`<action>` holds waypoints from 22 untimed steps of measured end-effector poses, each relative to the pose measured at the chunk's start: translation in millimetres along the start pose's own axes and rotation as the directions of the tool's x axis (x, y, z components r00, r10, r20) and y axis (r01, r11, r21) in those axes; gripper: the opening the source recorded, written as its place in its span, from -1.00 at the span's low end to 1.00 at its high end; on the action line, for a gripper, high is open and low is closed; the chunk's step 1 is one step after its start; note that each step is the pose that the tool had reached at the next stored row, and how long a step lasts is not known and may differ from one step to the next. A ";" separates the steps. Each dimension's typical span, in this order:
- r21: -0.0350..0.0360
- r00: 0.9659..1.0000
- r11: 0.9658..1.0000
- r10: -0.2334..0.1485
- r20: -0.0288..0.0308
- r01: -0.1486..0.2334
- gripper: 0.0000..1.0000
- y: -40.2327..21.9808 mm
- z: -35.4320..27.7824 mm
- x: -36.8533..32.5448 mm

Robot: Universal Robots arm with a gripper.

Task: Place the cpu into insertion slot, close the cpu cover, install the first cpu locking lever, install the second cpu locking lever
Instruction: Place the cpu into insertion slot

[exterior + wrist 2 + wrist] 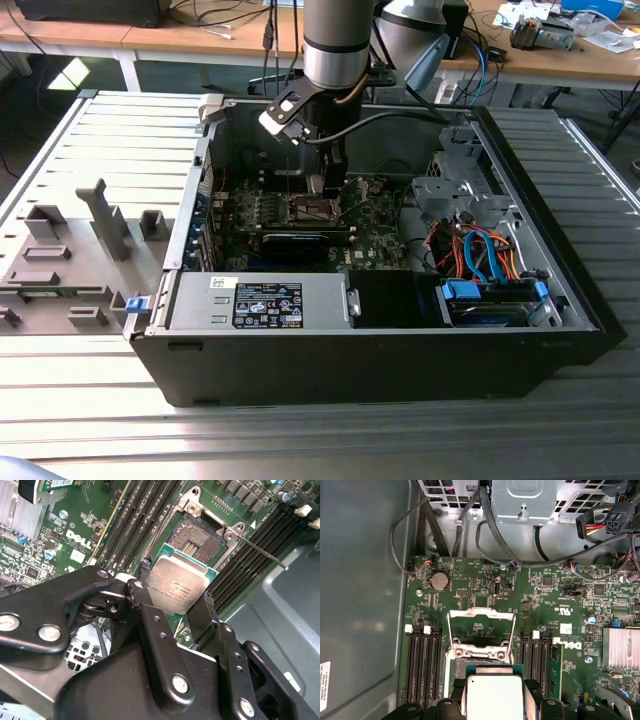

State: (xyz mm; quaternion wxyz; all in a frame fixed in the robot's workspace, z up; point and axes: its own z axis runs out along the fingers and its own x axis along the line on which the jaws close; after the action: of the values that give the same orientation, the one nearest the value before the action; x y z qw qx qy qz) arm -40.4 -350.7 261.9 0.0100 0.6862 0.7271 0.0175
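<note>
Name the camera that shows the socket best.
Second wrist view: the socket lies bare, contact field in sight beyond the chip. In the first wrist view the chip covers most of it; the exterior view shows it from afar.

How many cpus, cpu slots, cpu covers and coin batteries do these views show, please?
cpu: 1
cpu slot: 1
cpu cover: 1
coin battery: 1
Total: 4

In the second wrist view the cpu (pixel 182 585) hides the part of the slot (pixel 196 536) beneath it, and fingers (pixel 201 620) cover two cpu edges. In the first wrist view the cpu runs off the picture's edge.
</note>
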 end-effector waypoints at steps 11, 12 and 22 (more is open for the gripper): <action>0.000 1.000 1.000 0.000 0.000 0.000 0.08 -2.7 0.8 0.2; 0.000 1.000 1.000 0.000 0.000 0.000 0.08 -2.8 0.8 0.2; 0.000 1.000 1.000 0.000 0.000 0.000 0.08 -4.7 1.1 0.3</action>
State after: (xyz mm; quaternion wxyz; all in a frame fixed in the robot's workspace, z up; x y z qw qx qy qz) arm -45.0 -350.7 260.6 0.0100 0.6862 0.7271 0.0175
